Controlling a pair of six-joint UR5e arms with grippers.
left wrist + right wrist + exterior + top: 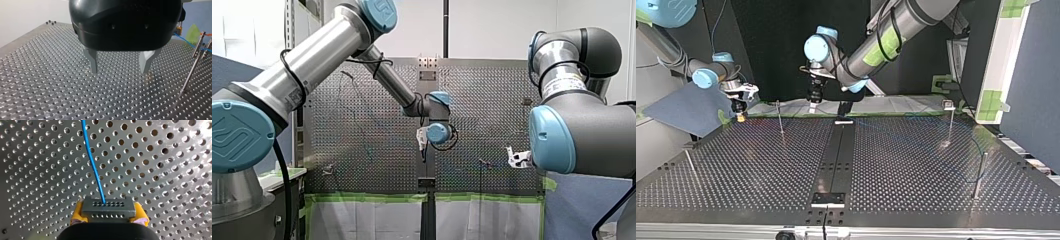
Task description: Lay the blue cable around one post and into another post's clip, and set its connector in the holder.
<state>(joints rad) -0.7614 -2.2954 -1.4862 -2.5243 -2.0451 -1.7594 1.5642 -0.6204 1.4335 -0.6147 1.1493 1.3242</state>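
Two arms [312, 60] [582, 125], two grippers, my left gripper [119, 72] and my right gripper [109, 218], one blue cable [93, 165], one connector [107, 207] in my right gripper, four thin posts [780, 117] [950, 122] [980, 172] [689, 162], one perforated table [916, 165]

Robotics lab, bench test cell. Evidence: two industrial arms with blue joint caps, my left arm [322, 55] and my right arm [582, 120], work over a perforated metal table [916, 165] drilled in a regular hole grid. Thin steel posts [980, 175] stand upright in the grid. Green tape [367, 198] edges white sheeting [362, 220] below the table. Plain white wall [492, 25] on one side, dark backdrop [771, 50] on the other. Slotted metal framing [289, 30] beside my left arm.
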